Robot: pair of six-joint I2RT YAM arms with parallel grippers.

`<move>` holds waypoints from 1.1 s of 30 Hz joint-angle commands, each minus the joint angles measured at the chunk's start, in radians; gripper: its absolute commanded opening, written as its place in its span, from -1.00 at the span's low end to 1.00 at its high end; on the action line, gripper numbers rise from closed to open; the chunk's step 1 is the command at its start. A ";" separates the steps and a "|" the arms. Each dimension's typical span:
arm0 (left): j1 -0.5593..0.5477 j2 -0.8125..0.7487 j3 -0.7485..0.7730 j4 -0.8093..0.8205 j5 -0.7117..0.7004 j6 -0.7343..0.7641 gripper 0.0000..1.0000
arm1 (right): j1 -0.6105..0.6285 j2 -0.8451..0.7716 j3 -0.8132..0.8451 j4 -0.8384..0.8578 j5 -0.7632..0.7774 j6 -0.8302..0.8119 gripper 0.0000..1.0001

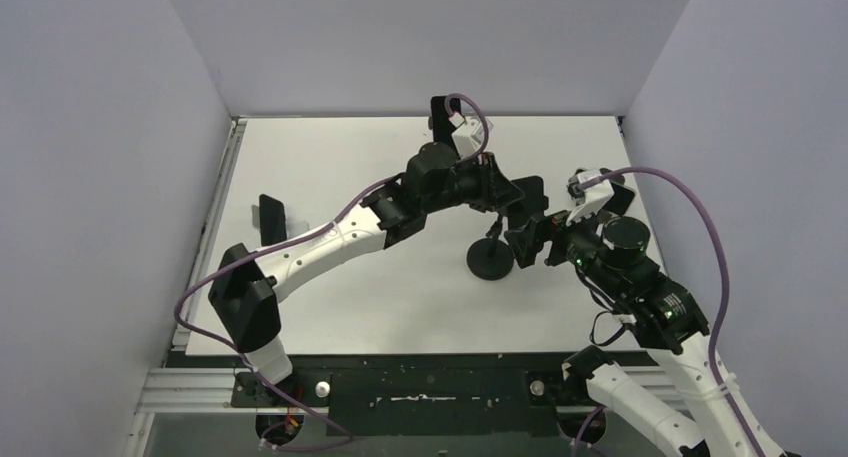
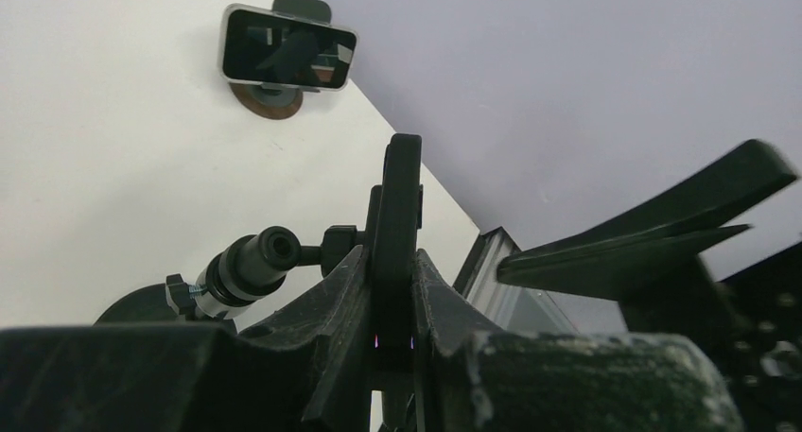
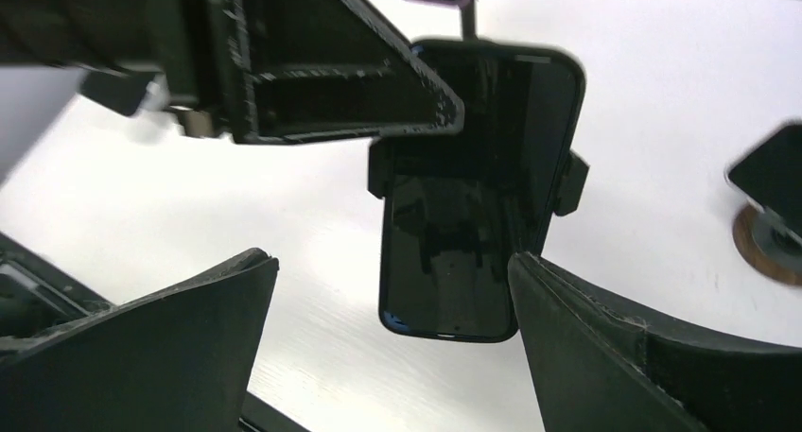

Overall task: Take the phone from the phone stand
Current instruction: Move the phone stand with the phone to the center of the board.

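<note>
The black phone (image 3: pixel 473 196) stands upright in the clamp of a phone stand whose round black base (image 1: pixel 490 260) is on the white table at centre right. My left gripper (image 1: pixel 515 192) is shut on the phone's upper part. In the left wrist view the phone (image 2: pixel 402 215) shows edge-on between the closed fingers, with the stand's stem (image 2: pixel 248 267) beside it. My right gripper (image 3: pixel 392 262) is open, with the phone's lower end between its fingers. Its right finger (image 3: pixel 605 328) is at the phone's edge. In the top view the right gripper (image 1: pixel 527 239) is just right of the stand.
A second phone on a stand (image 1: pixel 443 112) is at the back of the table and a third (image 1: pixel 270 217) is at the left edge. A fourth, at the right edge, shows in the left wrist view (image 2: pixel 288 49). Purple walls enclose the table on three sides.
</note>
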 commanded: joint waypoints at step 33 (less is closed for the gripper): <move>0.138 -0.730 -0.694 0.199 -0.022 -0.123 -1.00 | 0.008 0.036 -0.177 0.430 -0.274 0.239 1.00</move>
